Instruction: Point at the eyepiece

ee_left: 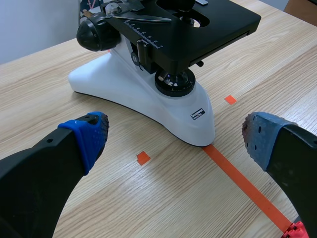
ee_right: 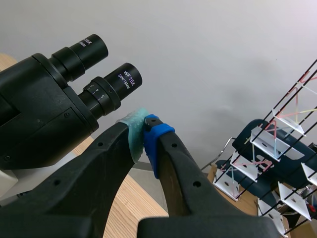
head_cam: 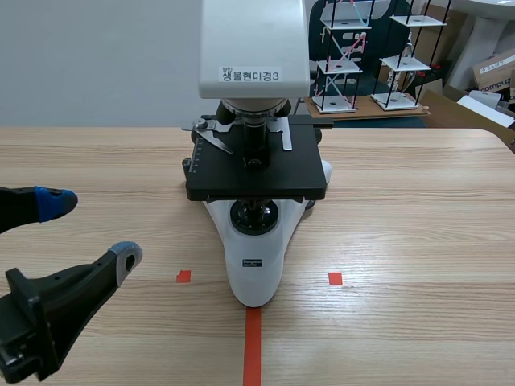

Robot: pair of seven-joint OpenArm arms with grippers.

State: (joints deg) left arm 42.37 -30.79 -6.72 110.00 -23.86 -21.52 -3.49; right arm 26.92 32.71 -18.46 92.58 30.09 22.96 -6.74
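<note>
A white microscope (head_cam: 256, 241) with a black stage stands mid-table; its head runs out of the scene view's top. In the right wrist view its two black eyepieces show, the nearer one (ee_right: 115, 87) marked WF 10X. My right gripper (ee_right: 142, 130) is shut on nothing, its tips just below and close beside that nearer eyepiece. The right arm is not seen in the scene view. My left gripper (head_cam: 84, 229) stands open low at the table's left, the microscope's base (ee_left: 163, 106) ahead of its fingers (ee_left: 89, 134).
Behind the table stand white-shelved wire racks (head_cam: 346, 56) on a wooden board, seen also in the right wrist view (ee_right: 277, 148). Cardboard boxes (head_cam: 495, 72) sit at the far right.
</note>
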